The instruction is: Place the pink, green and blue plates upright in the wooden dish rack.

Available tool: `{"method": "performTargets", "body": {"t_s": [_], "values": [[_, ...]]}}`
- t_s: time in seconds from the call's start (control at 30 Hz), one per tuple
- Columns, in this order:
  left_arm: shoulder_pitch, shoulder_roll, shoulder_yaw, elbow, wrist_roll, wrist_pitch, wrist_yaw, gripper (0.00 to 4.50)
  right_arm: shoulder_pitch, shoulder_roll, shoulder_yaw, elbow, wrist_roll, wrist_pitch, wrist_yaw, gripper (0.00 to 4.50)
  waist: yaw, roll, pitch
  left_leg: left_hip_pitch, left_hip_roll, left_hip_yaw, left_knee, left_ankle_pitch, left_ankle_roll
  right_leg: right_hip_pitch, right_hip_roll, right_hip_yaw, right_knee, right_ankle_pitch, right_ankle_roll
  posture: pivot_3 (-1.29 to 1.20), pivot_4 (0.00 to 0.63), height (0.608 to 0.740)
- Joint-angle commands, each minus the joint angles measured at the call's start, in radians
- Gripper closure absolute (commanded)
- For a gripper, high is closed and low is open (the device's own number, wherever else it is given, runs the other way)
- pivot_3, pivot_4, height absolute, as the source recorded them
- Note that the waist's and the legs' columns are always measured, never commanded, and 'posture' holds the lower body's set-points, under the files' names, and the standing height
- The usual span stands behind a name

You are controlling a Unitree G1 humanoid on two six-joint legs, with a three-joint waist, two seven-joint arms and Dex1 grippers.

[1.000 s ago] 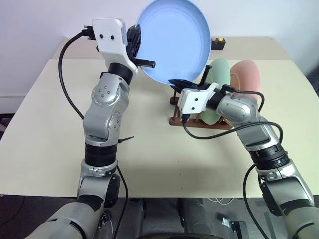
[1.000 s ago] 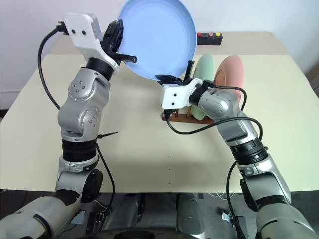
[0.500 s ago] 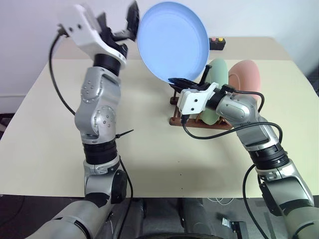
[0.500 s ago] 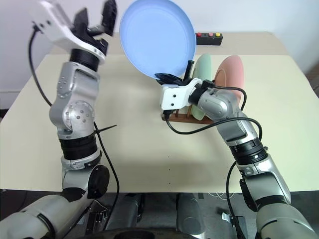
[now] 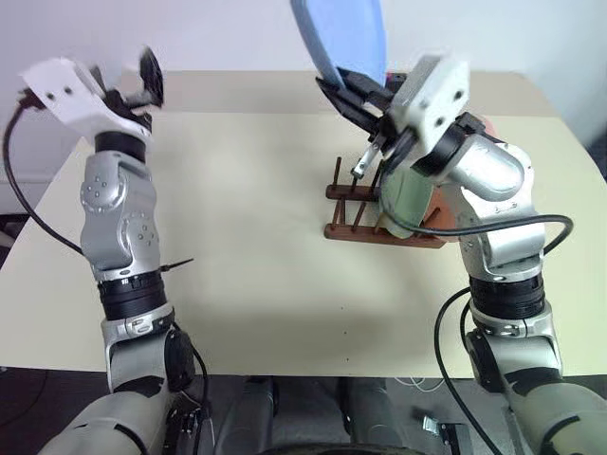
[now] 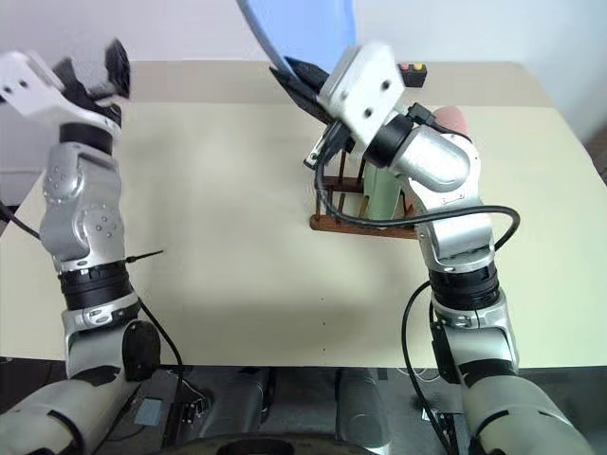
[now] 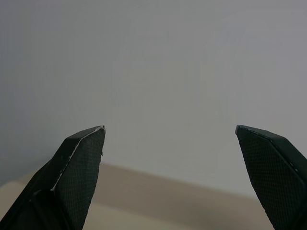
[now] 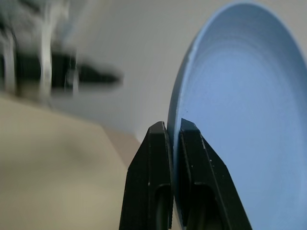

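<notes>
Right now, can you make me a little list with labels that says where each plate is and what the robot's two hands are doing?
round light blue plate: held by its rim, up above the rack
right gripper: shut on the blue plate's rim
left gripper: open, holding nothing, off to the left
pale green plate: standing upright in the rack
pink plate: upright behind the green one
dark brown wooden dish rack: on the beige table, front pegs free

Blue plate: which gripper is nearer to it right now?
Right. The right gripper is clamped on the blue plate's rim, above the wooden dish rack; the left gripper is open, well off to the plate's left.
</notes>
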Motion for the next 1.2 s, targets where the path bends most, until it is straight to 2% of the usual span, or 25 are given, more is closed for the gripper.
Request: {"method": "performTargets", "body": {"t_s": [0.03, 0.3, 0.5, 0.77, 1.2], "values": [[0.091, 0.01, -0.091, -0.018, -0.014, 0.003, -0.145, 0.04, 0.004, 0.034, -0.101, -0.107, 0.253, 0.189, -0.048, 4.5, -0.001, 0.0, 0.0, 0.0, 0.0, 0.0, 0.0, 0.0, 0.0, 0.0, 0.0, 0.0, 0.0, 0.0, 0.0, 0.0, 0.15, 0.74], [0.337, 0.048, -0.272, -0.142, -0.072, 0.049, -0.449, 0.04, 0.09, 0.047, -0.198, -0.201, 0.599, 0.478, -0.215, 4.5, -0.003, 0.001, 0.0, 0.0, 0.0, 0.0, -0.001, 0.0, 0.0, -0.001, 0.0, 0.0, 0.0, 0.0, -0.001, 0.0, 0.15, 0.74], [0.455, 0.085, -0.376, -0.228, -0.115, 0.082, -0.617, 0.04, 0.173, 0.042, -0.238, -0.243, 0.725, 0.546, -0.358, 4.5, -0.003, 0.002, 0.0, 0.0, 0.001, 0.001, -0.001, 0.0, 0.0, -0.001, 0.0, 0.0, 0.0, 0.0, -0.001, 0.0, 0.15, 0.74], [0.471, 0.085, -0.398, -0.256, -0.116, 0.092, -0.663, 0.04, 0.22, 0.042, -0.248, -0.229, 0.803, 0.55, -0.476, 4.5, -0.002, 0.002, 0.0, 0.0, 0.001, 0.001, -0.001, 0.0, 0.001, -0.001, 0.0, 0.0, 0.0, 0.0, -0.001, 0.0, 0.15, 0.74], [0.451, 0.073, -0.383, -0.253, -0.092, 0.034, -0.651, 0.04, 0.243, 0.041, -0.241, -0.191, 0.859, 0.546, -0.566, 4.5, -0.002, 0.003, 0.0, 0.0, 0.001, 0.001, -0.001, 0.0, 0.001, -0.001, 0.0, 0.0, 0.0, 0.0, -0.001, 0.0, 0.15, 0.74]]}}
